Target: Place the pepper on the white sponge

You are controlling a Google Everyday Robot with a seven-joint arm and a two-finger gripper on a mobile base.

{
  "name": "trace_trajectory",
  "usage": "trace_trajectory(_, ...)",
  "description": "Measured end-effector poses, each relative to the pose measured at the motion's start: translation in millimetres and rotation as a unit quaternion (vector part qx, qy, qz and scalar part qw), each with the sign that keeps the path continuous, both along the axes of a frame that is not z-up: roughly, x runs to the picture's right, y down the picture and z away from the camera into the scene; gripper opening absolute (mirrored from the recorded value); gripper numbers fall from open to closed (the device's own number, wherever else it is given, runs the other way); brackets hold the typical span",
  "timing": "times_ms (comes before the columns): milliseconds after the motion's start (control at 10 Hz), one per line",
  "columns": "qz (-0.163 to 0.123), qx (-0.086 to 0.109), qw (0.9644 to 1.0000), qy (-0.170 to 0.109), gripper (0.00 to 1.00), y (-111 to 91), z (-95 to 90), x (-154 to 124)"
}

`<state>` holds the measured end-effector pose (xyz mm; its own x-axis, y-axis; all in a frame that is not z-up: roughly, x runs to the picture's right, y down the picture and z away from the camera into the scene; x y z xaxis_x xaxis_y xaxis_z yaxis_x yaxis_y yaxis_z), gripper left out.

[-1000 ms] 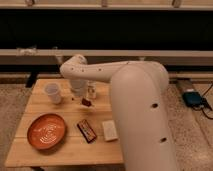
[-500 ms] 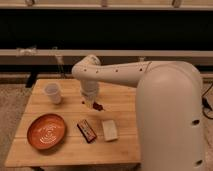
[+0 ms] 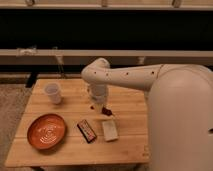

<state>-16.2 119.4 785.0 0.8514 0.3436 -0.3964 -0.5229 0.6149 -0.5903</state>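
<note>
Camera view shows the arm (image 3: 131,78) coming in from the right as a thick pale tube. It crosses the back of the table (image 3: 70,151), bends at a rounded elbow and drops straight down. The hand (image 3: 100,104) hangs at the end of that drop, over the middle of the table and low above the wood. How far it is open I cannot tell, nor whether it has hold of anything.

The pepper (image 3: 106,111) shows as a dark red spot right at the lower end of the hand. It sits just behind the far edge of the white sponge (image 3: 110,130), not on it.

The sponge lies toward the front of the table, well in from the front edge. A dark bar (image 3: 87,130) lies just beside it on the left, set at an angle. Bare wood lies between the hand and the cup (image 3: 53,93), and along the front edge. The robot's bulky body hides the right end of the table.

Counted: one pepper, one white sponge, one dark bar, one white cup at the back left and one orange plate (image 3: 46,131) at the front left.
</note>
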Motion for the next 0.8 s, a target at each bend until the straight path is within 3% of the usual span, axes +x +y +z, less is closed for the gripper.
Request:
trace_trajectory(300,-0.023,-0.024,0.9992,-0.023,0.15,29,3.1,0)
trace_trajectory(800,-0.034,-0.043,0.9980,-0.031,0.15,49,1.2,10)
